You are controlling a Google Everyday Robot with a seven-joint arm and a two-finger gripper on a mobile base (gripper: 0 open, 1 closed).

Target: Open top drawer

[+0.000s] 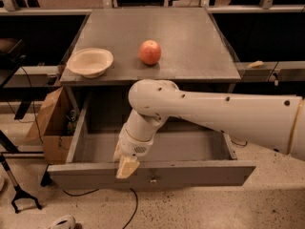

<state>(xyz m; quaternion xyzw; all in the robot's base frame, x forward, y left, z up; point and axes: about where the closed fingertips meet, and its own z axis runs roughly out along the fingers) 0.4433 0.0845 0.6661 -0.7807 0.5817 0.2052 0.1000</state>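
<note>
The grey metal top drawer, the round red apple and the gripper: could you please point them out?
top drawer [205, 172], camera view, on its flat front panel.
apple [149, 52], camera view, on its middle.
gripper [127, 167], camera view, its tip, at the drawer's front edge.
</note>
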